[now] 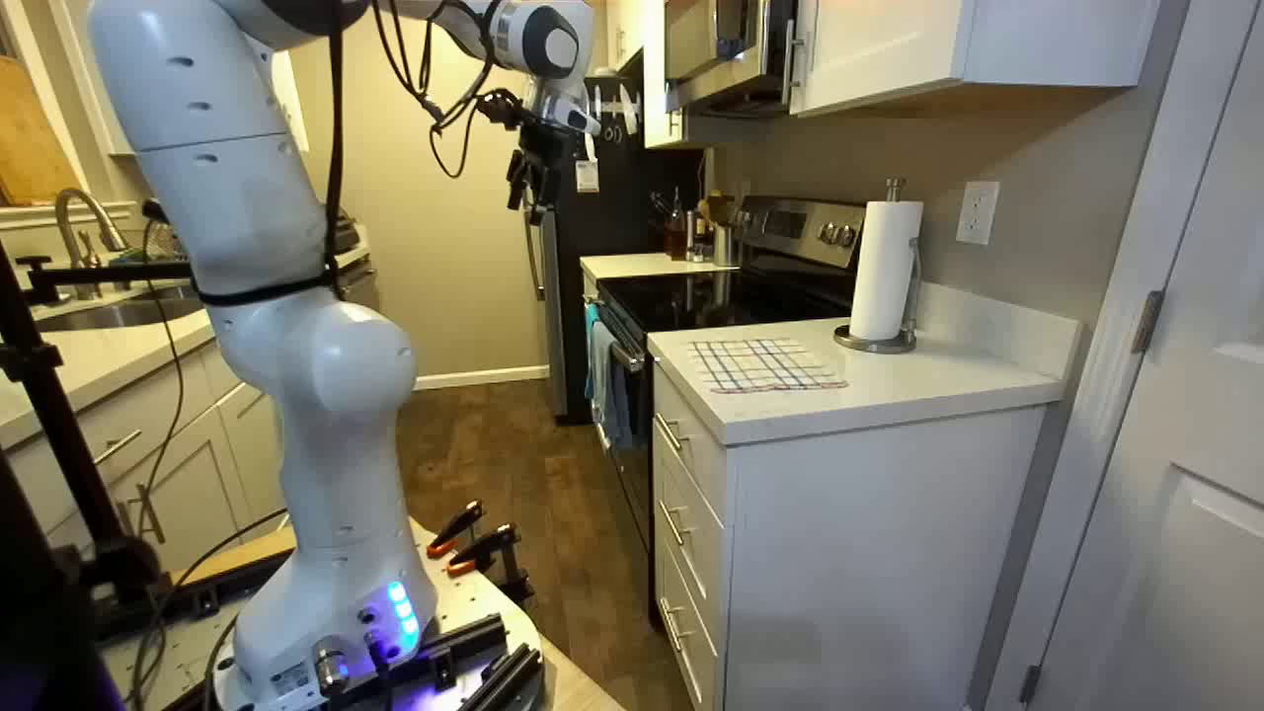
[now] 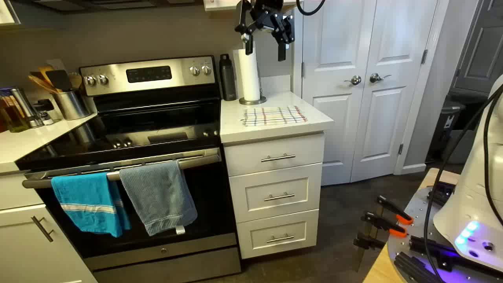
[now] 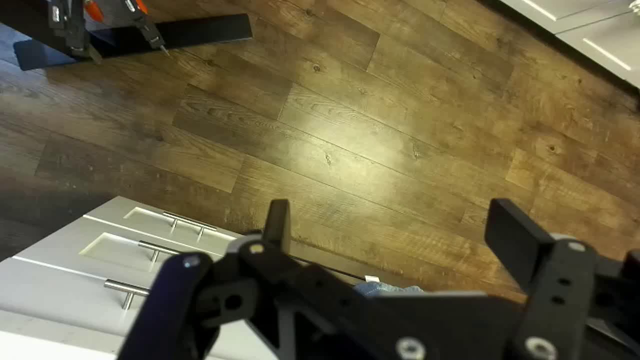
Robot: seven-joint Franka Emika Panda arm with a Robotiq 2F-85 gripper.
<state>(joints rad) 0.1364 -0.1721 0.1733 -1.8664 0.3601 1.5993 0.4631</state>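
My black gripper point(image 2: 265, 52) hangs high in the air, pointing down, its fingers wide apart with nothing between them. In the wrist view the gripper point(image 3: 391, 222) is over the brown wooden floor point(image 3: 350, 150), touching nothing. A bit of a blue-grey towel point(image 3: 380, 288) shows past its base. In an exterior view that towel point(image 2: 159, 196) hangs on the oven handle beside a turquoise one point(image 2: 88, 202). A checkered cloth point(image 1: 765, 365) lies flat on the white counter point(image 1: 918, 390). Behind the cloth, a paper towel roll point(image 1: 884, 272) stands upright on its metal holder.
The black-topped stove point(image 2: 157, 122) adjoins the drawer cabinet point(image 2: 277, 196). A dark bottle point(image 2: 227, 78) and a utensil holder point(image 2: 71, 105) stand on the counters. Upper cabinets point(image 1: 879, 49) and a microwave point(image 1: 726, 49) overhang. Clamps point(image 2: 387, 224) project from the robot's base.
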